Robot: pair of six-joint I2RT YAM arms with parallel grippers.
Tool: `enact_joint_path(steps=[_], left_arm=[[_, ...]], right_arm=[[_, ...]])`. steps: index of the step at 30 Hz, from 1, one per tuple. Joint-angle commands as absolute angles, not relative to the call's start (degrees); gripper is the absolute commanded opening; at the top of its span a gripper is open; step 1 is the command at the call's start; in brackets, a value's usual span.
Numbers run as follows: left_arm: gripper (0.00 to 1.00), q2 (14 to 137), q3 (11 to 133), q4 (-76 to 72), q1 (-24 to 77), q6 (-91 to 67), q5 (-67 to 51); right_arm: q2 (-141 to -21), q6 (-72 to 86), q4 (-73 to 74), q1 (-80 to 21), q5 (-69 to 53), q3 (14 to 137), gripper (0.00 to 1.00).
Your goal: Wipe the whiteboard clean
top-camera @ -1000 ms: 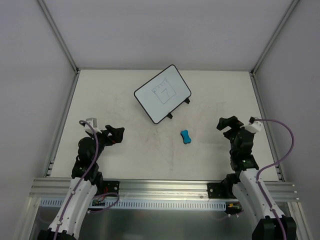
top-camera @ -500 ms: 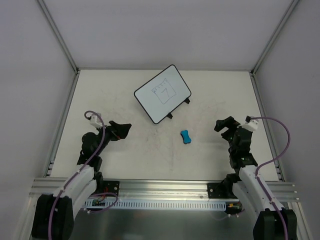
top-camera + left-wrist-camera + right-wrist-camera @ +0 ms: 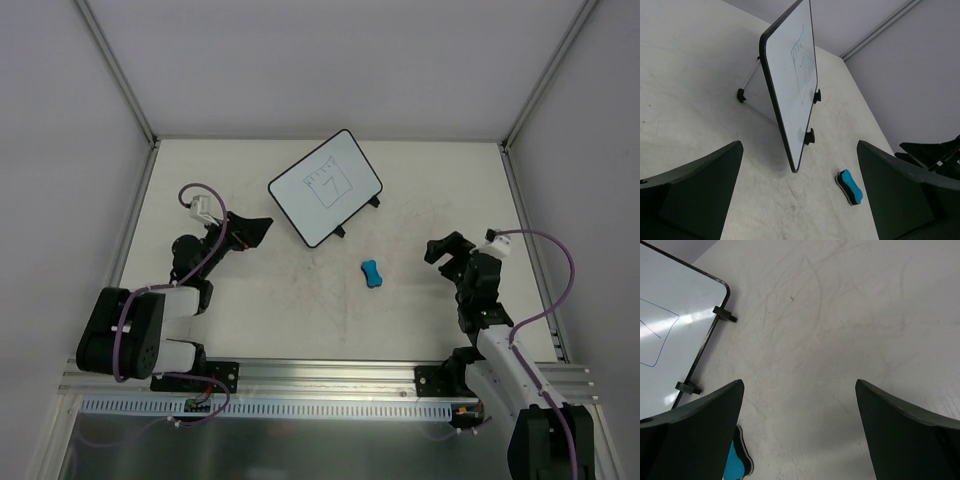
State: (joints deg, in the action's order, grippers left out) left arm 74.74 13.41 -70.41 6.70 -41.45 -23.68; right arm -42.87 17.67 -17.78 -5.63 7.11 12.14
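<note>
The whiteboard (image 3: 325, 187) stands tilted on its black feet at the back middle of the table, with thin marker lines on it. It also shows in the left wrist view (image 3: 792, 85) and the right wrist view (image 3: 670, 335). The blue bone-shaped eraser (image 3: 372, 273) lies on the table in front of the board, also in the left wrist view (image 3: 850, 186) and partly in the right wrist view (image 3: 737, 465). My left gripper (image 3: 256, 230) is open and empty, just left of the board. My right gripper (image 3: 447, 250) is open and empty, right of the eraser.
The table (image 3: 300, 310) is off-white with faint scuffs. Grey walls with metal rails (image 3: 125, 75) enclose it on the left, back and right. An aluminium rail (image 3: 320, 375) runs along the near edge by the arm bases.
My left gripper has moved up and right toward the whiteboard's left corner, the arm folding high. My right gripper has shifted slightly left and down.
</note>
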Motion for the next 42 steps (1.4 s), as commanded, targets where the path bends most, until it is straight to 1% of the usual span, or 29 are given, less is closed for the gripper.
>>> enact_joint_path(steps=[1, 6, 8, 13, 23, 29, 31, 33, 40, 42], left_arm=[[0.98, 80.4, 17.6, -86.0, 6.7, -44.1, -27.7], [0.92, 87.4, 22.0, -88.0, 6.7, -46.0, -29.1], [0.92, 88.2, 22.6, -87.5, 6.7, -46.3, -27.3], [0.91, 90.8, 25.8, -87.0, 6.8, -45.8, -27.9], [0.86, 97.1, 33.8, -85.4, 7.9, -46.0, -29.4], [0.84, 99.4, 37.5, -82.8, 10.0, -44.4, -28.1], [0.82, 100.4, 38.9, -82.3, 11.0, -44.0, -27.8], [0.8, 101.6, 39.7, -82.4, 11.6, -44.2, -27.4], [0.76, 103.8, 40.8, -82.4, 13.3, -44.5, -25.2], [0.74, 104.1, 41.0, -82.4, 13.5, -44.5, -24.7]], right_arm=[[-43.0, 16.7, -21.1, -6.0, 6.4, 15.2, 0.99], [-42.6, 16.5, -21.2, -6.0, 6.1, 15.2, 0.99], [-42.5, 16.5, -21.1, -6.0, 6.1, 15.2, 0.99], [-42.8, 16.5, -21.1, -6.1, 6.0, 15.3, 0.99], [-43.5, 16.7, -21.1, -6.0, 5.2, 15.6, 0.99], [-43.7, 16.7, -21.2, -6.1, 5.0, 15.7, 0.99], [-43.9, 16.7, -21.1, -6.1, 4.9, 15.9, 0.99], [-44.0, 16.7, -21.1, -6.0, 4.8, 16.0, 0.99], [-43.9, 16.7, -21.0, -6.0, 4.7, 16.0, 0.99], [-44.0, 16.8, -21.0, -6.0, 4.7, 16.0, 0.99]])
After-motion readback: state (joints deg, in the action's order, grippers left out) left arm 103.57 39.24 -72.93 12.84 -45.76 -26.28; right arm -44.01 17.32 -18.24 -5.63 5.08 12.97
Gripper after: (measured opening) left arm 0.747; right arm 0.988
